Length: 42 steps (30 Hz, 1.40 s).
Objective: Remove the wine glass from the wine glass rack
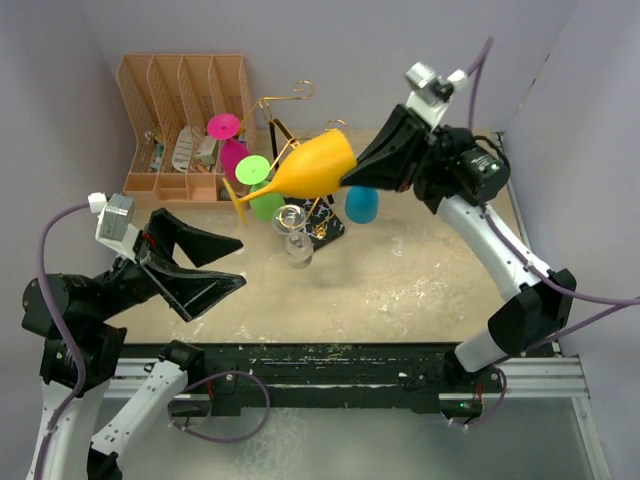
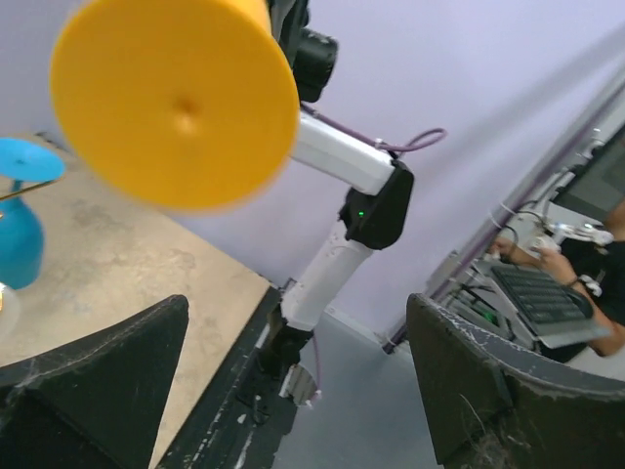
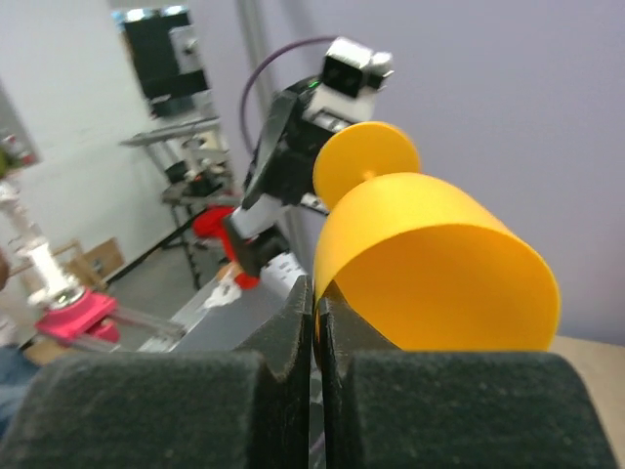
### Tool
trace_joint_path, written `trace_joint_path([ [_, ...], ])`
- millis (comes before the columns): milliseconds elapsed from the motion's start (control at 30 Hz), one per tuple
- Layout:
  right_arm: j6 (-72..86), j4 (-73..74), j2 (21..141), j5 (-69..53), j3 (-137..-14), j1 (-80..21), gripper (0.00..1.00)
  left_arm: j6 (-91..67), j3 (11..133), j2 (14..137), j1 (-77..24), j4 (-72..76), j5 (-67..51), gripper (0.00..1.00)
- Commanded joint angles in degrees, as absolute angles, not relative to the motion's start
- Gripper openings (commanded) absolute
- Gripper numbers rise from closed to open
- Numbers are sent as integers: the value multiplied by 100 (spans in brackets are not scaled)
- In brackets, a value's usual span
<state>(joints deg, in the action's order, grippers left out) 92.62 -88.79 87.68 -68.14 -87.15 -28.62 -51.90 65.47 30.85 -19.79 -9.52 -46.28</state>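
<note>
My right gripper (image 1: 352, 176) is shut on the rim of an orange wine glass (image 1: 312, 166) and holds it sideways in the air, foot toward the left arm. In the right wrist view its fingers (image 3: 314, 318) pinch the bowl's wall (image 3: 430, 264). The gold wire rack (image 1: 290, 140) stands behind on its dark marbled base (image 1: 328, 228), with a pink glass (image 1: 230, 140), a green glass (image 1: 260, 185), a blue glass (image 1: 362, 204) and a clear glass (image 1: 292, 232) around it. My left gripper (image 1: 235, 262) is open and empty, facing the orange glass's foot (image 2: 176, 103).
An orange slotted desk organiser (image 1: 185, 125) with small items stands at the back left. Purple walls close the back and sides. The black table edge and rail (image 1: 330, 360) run along the front.
</note>
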Motion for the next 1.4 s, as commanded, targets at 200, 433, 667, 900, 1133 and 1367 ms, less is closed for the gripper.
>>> trace_joint_path([
  [200, 6183, -4537, 8411, -5714, -9848, -960, 0, -4282, 7006, 2560, -1980, -2583, -2901, 94],
  [433, 1910, 2314, 8657, 172, -12002, -1144, 0, -3680, 7664, 3269, -1978, -3507, -2550, 87],
  [667, 1299, 4430, 9609, 1959, -12667, -1143, 0, -2783, 8923, 4883, -1978, -4609, -2205, 73],
  [900, 1257, 5423, 10550, 1617, -11967, -1143, 0, -2144, 10053, 6318, -1979, -5259, -2199, 61],
  [1133, 1447, 4935, 10400, 1721, -10669, -1143, 0, -1964, 10106, 6738, -1983, -5200, -2513, 62],
  [1367, 1491, 4702, 10306, 1795, -10061, -1143, 12, -2073, 9850, 6790, -1978, -4801, -2795, 67],
])
